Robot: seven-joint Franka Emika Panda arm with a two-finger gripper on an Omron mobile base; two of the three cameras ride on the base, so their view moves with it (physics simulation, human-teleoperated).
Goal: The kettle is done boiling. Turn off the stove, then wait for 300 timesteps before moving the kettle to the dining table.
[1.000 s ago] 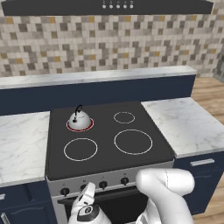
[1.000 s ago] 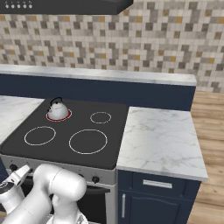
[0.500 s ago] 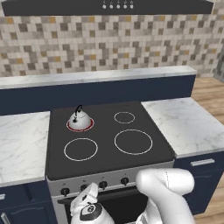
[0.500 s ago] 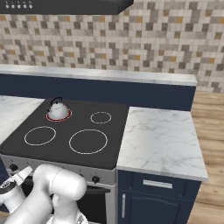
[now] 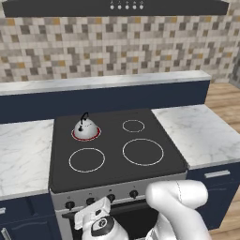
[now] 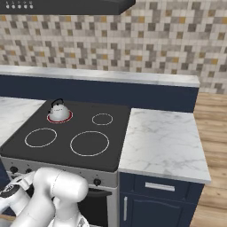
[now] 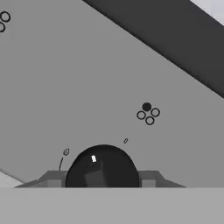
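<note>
kettle: silver-grey, blk handle
stove: blk top w/ white rings, one red; steel front, blk knobs
counter: white-grey marble
cabinets: navy
wall: beige/grey/tan mosaic tiles

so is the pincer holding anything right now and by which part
Yes: the pincer is closed on a black stove knob, its fingers on the knob's two opposite sides. The kettle sits untouched on its red-ringed burner.

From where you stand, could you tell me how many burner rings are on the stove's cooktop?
4. Back left glows red under the kettle; back right is small; front left and front right are larger. None seem hidden.
</note>
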